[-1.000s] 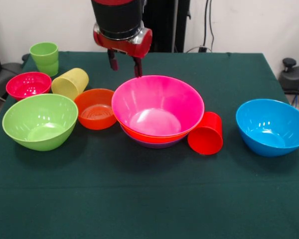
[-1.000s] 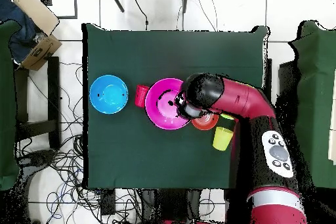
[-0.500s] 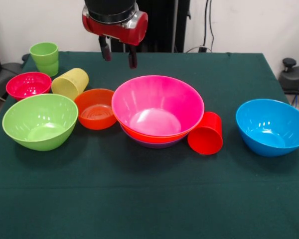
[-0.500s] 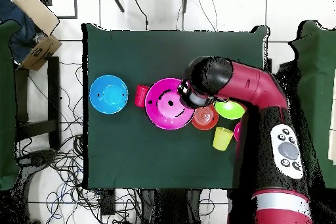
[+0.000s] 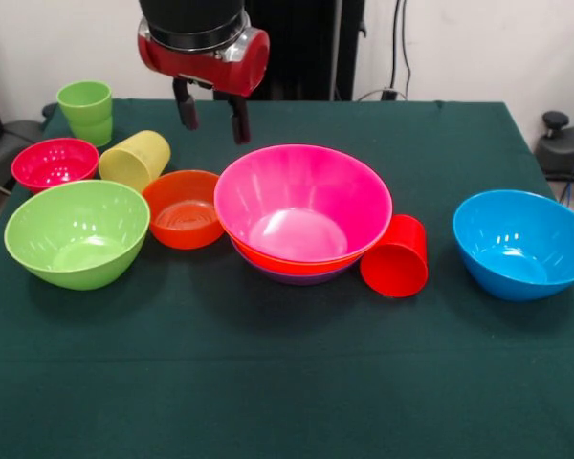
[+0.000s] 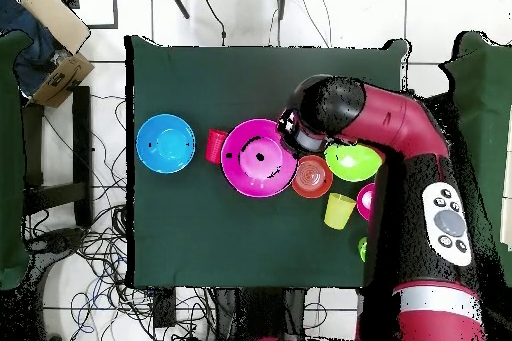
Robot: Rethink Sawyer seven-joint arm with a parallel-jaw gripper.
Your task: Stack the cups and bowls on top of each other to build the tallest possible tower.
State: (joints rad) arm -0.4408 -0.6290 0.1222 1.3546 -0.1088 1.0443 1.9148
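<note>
Two spread fingers of the empty tool (image 5: 212,113) hang near the pink bowl (image 5: 303,206); descending carelessly could clip its left rim.

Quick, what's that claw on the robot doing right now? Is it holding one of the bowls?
Gripper: open and empty, fingers spread, raised above the table near the small orange bowl and the pink bowl.
</note>
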